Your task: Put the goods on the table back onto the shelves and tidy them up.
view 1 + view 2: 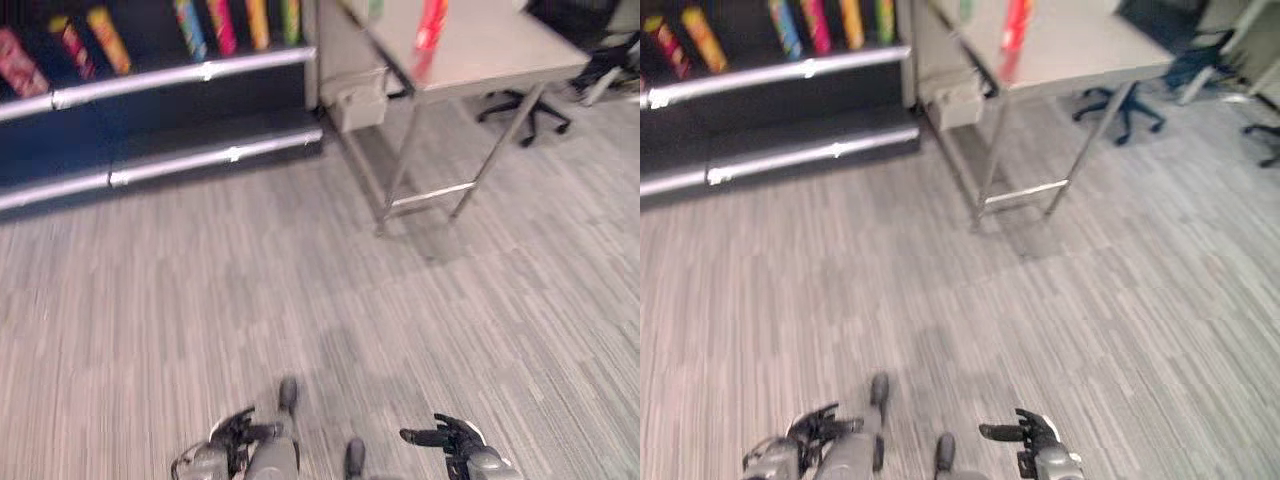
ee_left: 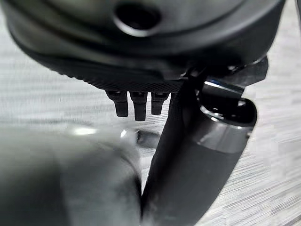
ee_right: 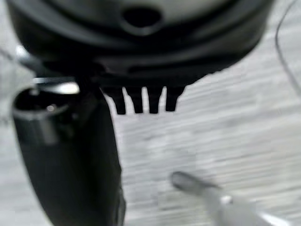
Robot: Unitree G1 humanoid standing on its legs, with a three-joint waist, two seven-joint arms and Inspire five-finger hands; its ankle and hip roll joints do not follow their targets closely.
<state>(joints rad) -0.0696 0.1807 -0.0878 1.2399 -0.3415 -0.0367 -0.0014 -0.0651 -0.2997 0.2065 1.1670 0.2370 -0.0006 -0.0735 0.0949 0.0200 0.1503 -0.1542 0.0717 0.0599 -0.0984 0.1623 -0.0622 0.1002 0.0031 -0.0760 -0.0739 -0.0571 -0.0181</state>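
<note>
**Both hands empty over grey floor, goods up on table and shelves**

Grey striped carpet floor (image 1: 250,300) underfoot, spread across the whole scene from near edge to far wall.

Nearest, low in the eye views: left hand (image 1: 243,430) at lower left, right hand (image 1: 445,437) at lower right, well apart, both hanging above the floor. In the left wrist view, left hand (image 2: 141,70) with fingers (image 2: 135,104) straight and relaxed, thumb standing free, nothing held, bare carpet past the tips. In the right wrist view, right hand (image 3: 141,56) likewise loose, fingers (image 3: 143,101) straight in a row, thumb apart, nothing between them, carpet beyond.

Farther off, at upper right: metal table (image 1: 500,60) on slanted legs with a low crossbar, standing on the carpet. On its top, a red can (image 1: 431,25), upright by the near edge, its reflection just below it on the tabletop. Under the table's far side, against the wall, a pale box (image 1: 355,100). Beyond the table to the right, a black office chair (image 1: 525,110) on a star base.

Farthest, at upper left: dark shelves (image 1: 160,120) with silver front rails, two tiers in sight. On the upper tier, a row of tall cans (image 1: 220,25) in red, orange, yellow, blue and pink, leaning slightly, side by side. Lower tier dark; contents not clear enough to tell.
</note>
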